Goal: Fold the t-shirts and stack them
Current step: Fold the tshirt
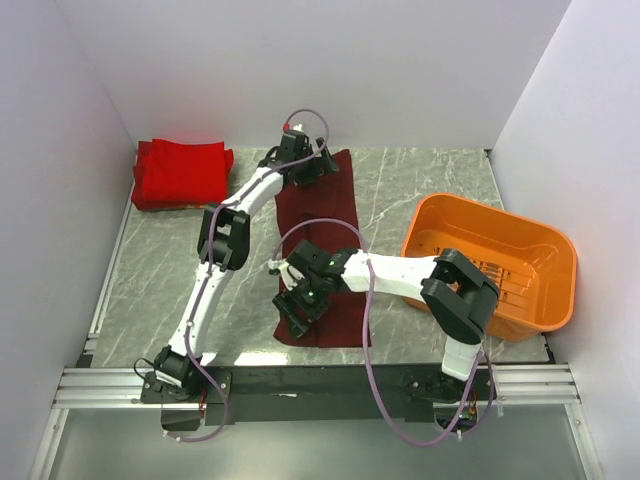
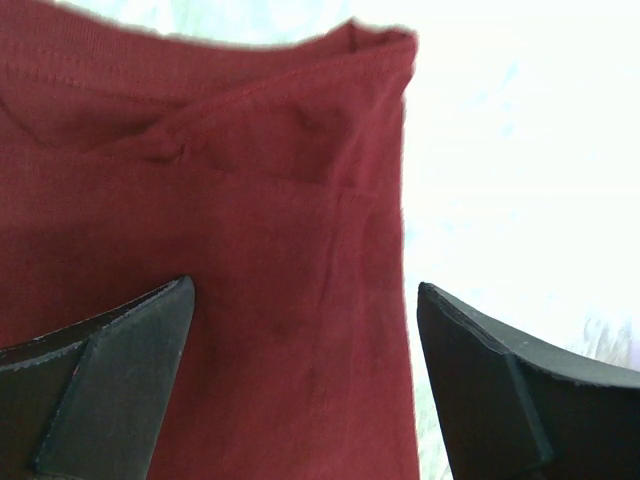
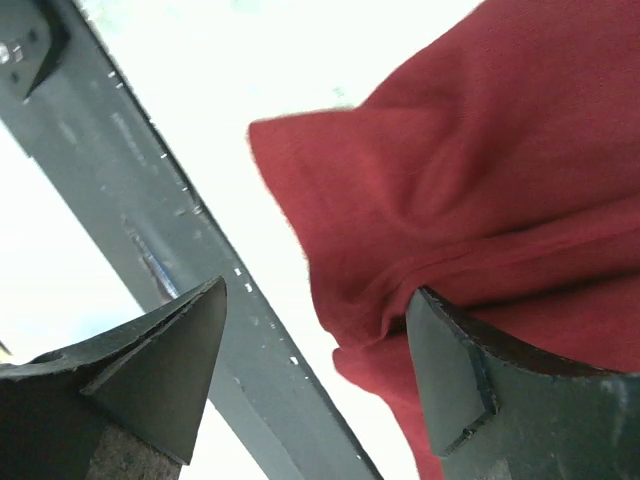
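With our right end effector (image 3: 318, 298) spread open over the near end of the maroon t-shirt (image 1: 318, 208) on the table (image 1: 150, 280) and the left end effector (image 2: 305, 290) open over its far hem, we should pinch every layer (not just the top).

Orange plastic basket (image 1: 455, 225) sits at right on the table, open side up, nothing visible inside, slotted floor. Table (image 1: 150, 270) has a grey marble-pattern top. Plain white walls (image 1: 350, 70) on left, far and right sides. Silver metal rail (image 1: 545, 380) runs along the near edge, with a dark plate (image 1: 300, 385) at its middle. A thinner rail (image 1: 105, 290) lines the left edge.
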